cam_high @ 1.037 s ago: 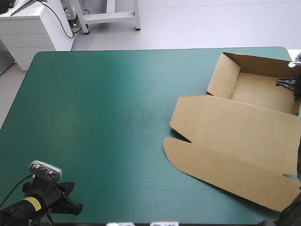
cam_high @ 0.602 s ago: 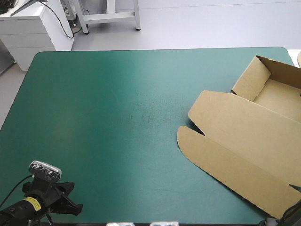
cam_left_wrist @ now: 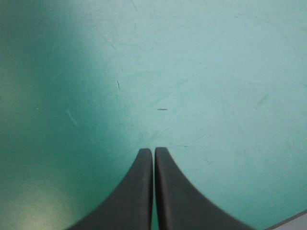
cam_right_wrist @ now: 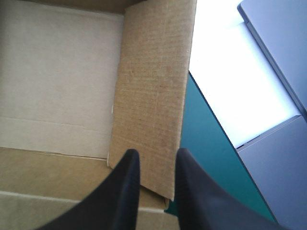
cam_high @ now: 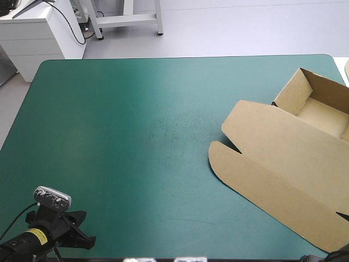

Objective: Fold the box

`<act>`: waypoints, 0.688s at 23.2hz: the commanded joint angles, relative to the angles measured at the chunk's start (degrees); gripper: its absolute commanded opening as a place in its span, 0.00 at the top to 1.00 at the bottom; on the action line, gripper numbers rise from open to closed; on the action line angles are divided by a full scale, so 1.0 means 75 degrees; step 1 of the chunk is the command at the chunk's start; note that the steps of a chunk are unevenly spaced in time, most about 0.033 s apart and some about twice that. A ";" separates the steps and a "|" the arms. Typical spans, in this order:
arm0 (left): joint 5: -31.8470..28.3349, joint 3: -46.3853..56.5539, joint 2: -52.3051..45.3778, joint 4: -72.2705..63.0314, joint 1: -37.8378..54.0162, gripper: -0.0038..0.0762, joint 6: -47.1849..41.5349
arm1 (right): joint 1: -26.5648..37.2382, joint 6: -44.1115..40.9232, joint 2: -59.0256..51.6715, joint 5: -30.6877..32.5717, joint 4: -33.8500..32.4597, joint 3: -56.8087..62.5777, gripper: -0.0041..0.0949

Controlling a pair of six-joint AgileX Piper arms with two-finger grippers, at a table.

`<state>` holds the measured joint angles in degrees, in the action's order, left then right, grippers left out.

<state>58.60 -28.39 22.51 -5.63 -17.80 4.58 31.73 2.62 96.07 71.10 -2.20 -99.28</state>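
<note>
Box: your brown box [cam_high: 283, 158] lies at the right side of the bench [cam_high: 125, 136], as an open tray with the lid flat.
Tray: the tray [cam_high: 322, 112] sits toward the far right corner with its walls raised. Its right part runs off the high view, so you cannot see that side from above.
Lid: the lid [cam_high: 272, 142] rests flat on the teal-green cover [cam_high: 163, 180] and reaches toward the near edge. A rounded flap [cam_high: 223, 164] marks its left end, and its near right corner is cut off as well.
Wall: in the right wrist view, one upright wall [cam_right_wrist: 151, 91] of the tray runs ahead of the fingers. The tray's floor [cam_right_wrist: 57, 72] is on one side of it and a strip of cover on the other.
Right end effector: your right end effector [cam_right_wrist: 157, 154] is closing on that wall, its black fingers still apart with the board between them. It does not appear in the high view.
Left end effector: your left end effector [cam_left_wrist: 153, 151] is pressed together, tips meeting in one point. It is over bare cover by the near left corner, well apart from the box.
</note>
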 commanded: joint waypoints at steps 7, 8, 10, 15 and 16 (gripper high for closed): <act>-0.0377 -0.0203 0.0080 -0.0317 -0.0032 0.96 -0.0058 | -0.0427 0.0722 -0.3156 0.0031 0.1990 0.1194 0.97; -0.0363 -0.0203 0.0080 -0.0538 -0.0032 0.96 -0.0058 | -0.0755 0.0734 -0.3586 0.0031 0.1887 0.1582 0.97; -0.0363 -0.0203 0.0080 -0.0976 -0.0032 0.96 -0.0058 | -0.1390 0.0734 -0.4384 0.0031 0.1840 0.2307 0.97; -0.0307 -0.0174 0.0080 -0.1410 -0.0032 0.96 -0.0058 | -0.2694 0.0939 -0.6019 0.0020 0.1844 0.3738 0.98; -0.0307 -0.0174 0.0080 -0.1396 -0.0032 0.96 -0.0008 | -0.2856 0.0945 -0.6354 0.0020 0.1824 0.4029 0.98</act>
<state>58.71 -28.35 22.51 -13.90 -17.80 4.58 14.12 8.64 54.74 71.59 11.44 -72.88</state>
